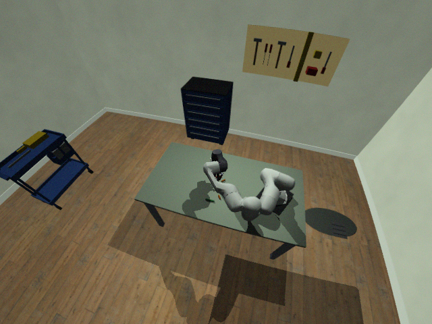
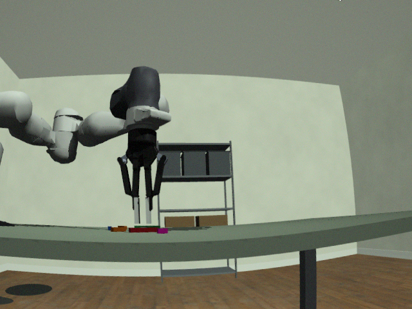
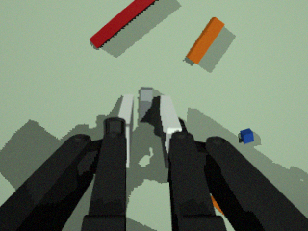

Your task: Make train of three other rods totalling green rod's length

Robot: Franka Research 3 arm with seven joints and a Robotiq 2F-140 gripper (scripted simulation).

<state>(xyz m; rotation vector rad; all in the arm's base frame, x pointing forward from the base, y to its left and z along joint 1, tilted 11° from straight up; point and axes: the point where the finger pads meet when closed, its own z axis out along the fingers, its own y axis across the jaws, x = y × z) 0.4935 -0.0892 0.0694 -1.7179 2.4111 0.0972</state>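
My gripper (image 2: 142, 222) hangs fingers down just above the table, over a cluster of rods. In the wrist view its fingertips stand a little apart. A grey rod (image 3: 146, 95) lies on the table just beyond them, narrower than the gap, and nothing is gripped. A red rod (image 3: 127, 15) and an orange rod (image 3: 206, 40) lie farther ahead. A small blue rod (image 3: 246, 135) lies to the right. A magenta rod (image 2: 162, 230) lies beside the red rod (image 2: 143, 230).
The rods lie near the middle of the green-grey table. The arm's base (image 1: 275, 198) stands at the table's right side. A blue drawer cabinet (image 1: 206, 109) and a blue cart (image 1: 38, 160) stand away from the table.
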